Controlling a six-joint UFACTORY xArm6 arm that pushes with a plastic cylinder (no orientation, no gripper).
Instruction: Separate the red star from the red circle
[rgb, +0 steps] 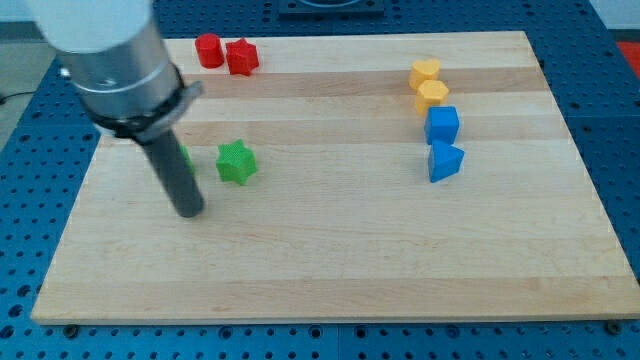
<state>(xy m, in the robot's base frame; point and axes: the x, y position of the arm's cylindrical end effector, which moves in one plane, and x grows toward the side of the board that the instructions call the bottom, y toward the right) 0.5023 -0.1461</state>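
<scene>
The red circle (208, 49) and the red star (241, 57) sit touching side by side at the view's top left of the wooden board (330, 270), the star on the right. My tip (190, 211) rests on the board at the left, well below both red blocks and just to the lower left of a green star (237, 162).
A second green block (186, 157) is mostly hidden behind the rod. On the right stand two yellow blocks (425, 72) (432, 95), with a blue cube (442, 126) and a blue wedge-like block (445, 161) below them. A blue perforated table surrounds the board.
</scene>
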